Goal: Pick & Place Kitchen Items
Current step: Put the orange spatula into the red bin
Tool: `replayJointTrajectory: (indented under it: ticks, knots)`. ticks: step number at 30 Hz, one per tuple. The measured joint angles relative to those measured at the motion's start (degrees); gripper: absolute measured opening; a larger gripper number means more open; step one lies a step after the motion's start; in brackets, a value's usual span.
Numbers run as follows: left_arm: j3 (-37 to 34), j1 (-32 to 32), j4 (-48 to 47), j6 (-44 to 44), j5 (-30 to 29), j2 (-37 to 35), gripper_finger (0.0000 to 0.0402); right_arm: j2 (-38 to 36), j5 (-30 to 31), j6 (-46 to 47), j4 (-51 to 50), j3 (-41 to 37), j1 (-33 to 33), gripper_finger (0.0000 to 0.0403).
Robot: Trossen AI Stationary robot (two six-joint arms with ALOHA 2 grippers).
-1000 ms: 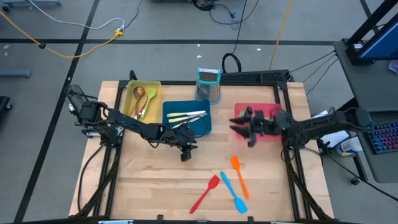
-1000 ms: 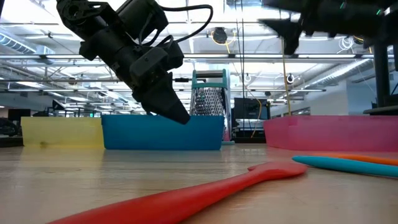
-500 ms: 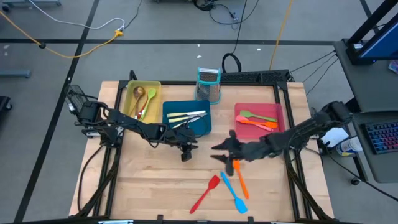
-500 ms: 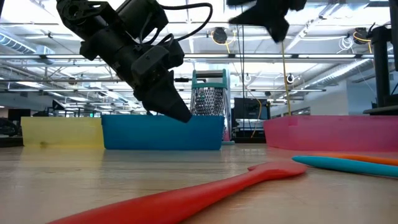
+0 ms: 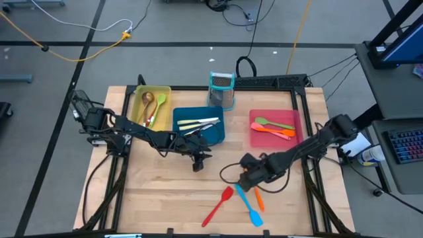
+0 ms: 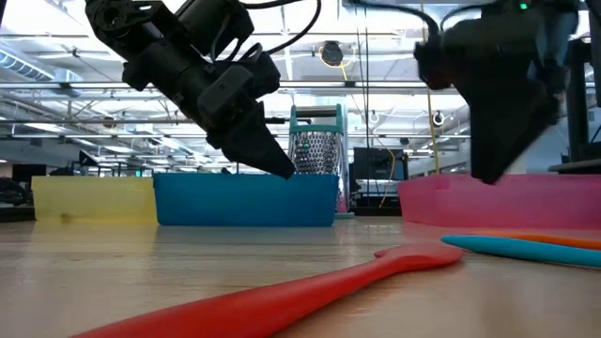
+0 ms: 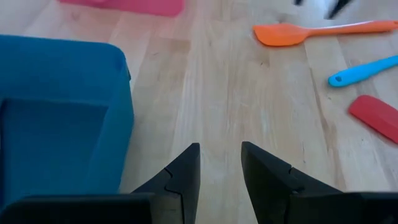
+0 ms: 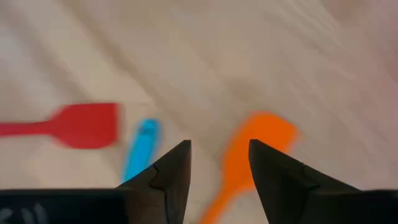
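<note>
Orange spatula (image 5: pixel 256 193), blue spatula (image 5: pixel 249 205), red spatula (image 5: pixel 219 205); yellow tray (image 5: pixel 140 94), blue tray (image 5: pixel 178 135), pink tray (image 5: pixel 295 135).

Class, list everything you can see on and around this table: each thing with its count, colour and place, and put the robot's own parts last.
Yellow tray: one, table's far left; holds a wooden spoon, a green spoon and a red utensil, partly hidden.
Blue tray: one, middle; holds cream-handled knives, count unclear.
Red tray: one, far right; holds a green spatula, a pink one and an orange one.
Grater: one, metal with teal top, behind the blue tray.
Loose spatulas: red, blue, orange, near edge of the table.
Left gripper: open, empty, over bare wood by the blue tray.
Right gripper: open, empty, over the loose spatulas.
</note>
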Motion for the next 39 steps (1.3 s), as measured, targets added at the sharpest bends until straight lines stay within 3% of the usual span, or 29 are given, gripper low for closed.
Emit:
replayJointTrajectory:
  ticks: [8,17,39]
  knots:
    - [0.00,0.15,0.57,3.34,0.00,0.00,0.0120,4.44,-5.77,5.82,-0.89,0.00,-0.08,0.0155]
    - [0.00,0.14,0.97,3.25,0.00,0.00,0.0120,8.27,-7.45,9.84,-6.65,0.04,-2.21,0.0155]
    - [-0.01,0.00,1.44,3.10,0.02,0.00,0.0120,8.73,-3.06,11.24,-3.74,-6.90,-4.39,0.0142]
